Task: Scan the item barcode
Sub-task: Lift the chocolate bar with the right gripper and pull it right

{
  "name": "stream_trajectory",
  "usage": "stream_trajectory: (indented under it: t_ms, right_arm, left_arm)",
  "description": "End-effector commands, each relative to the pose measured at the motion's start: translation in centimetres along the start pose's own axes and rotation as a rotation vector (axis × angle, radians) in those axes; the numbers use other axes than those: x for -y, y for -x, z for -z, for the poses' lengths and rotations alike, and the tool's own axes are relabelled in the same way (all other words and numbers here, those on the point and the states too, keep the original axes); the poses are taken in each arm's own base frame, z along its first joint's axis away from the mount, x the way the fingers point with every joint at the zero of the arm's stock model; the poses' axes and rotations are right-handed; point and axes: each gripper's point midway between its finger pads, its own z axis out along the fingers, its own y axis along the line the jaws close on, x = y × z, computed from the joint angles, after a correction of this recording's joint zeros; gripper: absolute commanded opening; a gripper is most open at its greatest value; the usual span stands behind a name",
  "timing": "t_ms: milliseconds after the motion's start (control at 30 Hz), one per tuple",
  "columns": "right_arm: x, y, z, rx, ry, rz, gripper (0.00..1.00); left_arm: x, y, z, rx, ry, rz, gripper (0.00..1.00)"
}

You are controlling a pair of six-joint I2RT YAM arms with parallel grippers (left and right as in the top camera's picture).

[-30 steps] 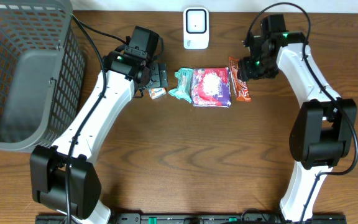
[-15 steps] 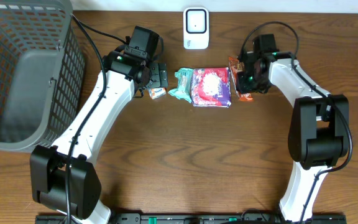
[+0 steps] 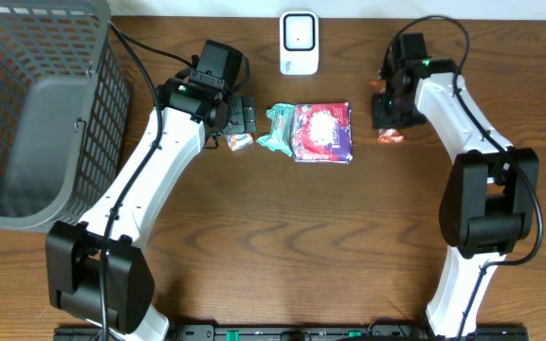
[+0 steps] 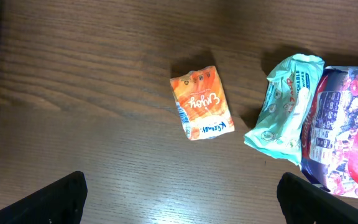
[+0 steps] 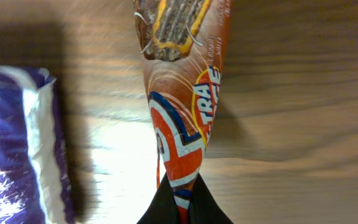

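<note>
My right gripper (image 5: 184, 186) is shut on the end of an orange-red chocolate bar wrapper (image 5: 185, 112), which hangs lengthwise away from the jaws above the wood. From overhead only a small piece of that wrapper (image 3: 391, 137) shows under the right gripper (image 3: 388, 116). No barcode shows on its visible face. My left gripper (image 4: 179, 199) is open, with its fingers (image 4: 55, 202) wide apart high above a small orange packet (image 4: 201, 104). Overhead, the left gripper (image 3: 241, 116) hovers over this packet (image 3: 240, 141).
A white scanner unit (image 3: 299, 43) stands at the back centre. A teal pack (image 3: 277, 129) and a purple-pink pack (image 3: 322, 132) lie side by side mid-table; the purple pack (image 5: 17, 143) is left of the held wrapper. A grey mesh basket (image 3: 36, 114) fills the left side.
The right gripper closed on the chocolate bar wrapper and carried it right, away from the purple pack. The left arm has not moved.
</note>
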Motion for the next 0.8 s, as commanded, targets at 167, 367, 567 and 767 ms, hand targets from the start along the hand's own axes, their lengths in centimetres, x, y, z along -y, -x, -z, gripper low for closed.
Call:
stream_trajectory:
  t_ms: [167,367,567,767]
  right_arm:
    - [1.5,-0.2,1.1,0.016,-0.198,0.021,0.01]
    - [1.2,-1.9,-1.2,-0.017,-0.179,0.026,0.31]
    - [1.1,-3.7,-2.8,-0.053,-0.164,0.03,0.36]
    - [1.0,-1.2,-0.6,0.021,-0.165,0.087,0.47]
  left_arm:
    - [-0.2,0.5,0.1,0.011,0.01,0.009,0.98]
    - [-0.2,0.5,0.1,0.011,0.01,0.009,0.98]
    - [-0.2,0.5,0.1,0.012,0.01,0.009,0.98]
    - [-0.2,0.5,0.1,0.012,0.01,0.009,0.98]
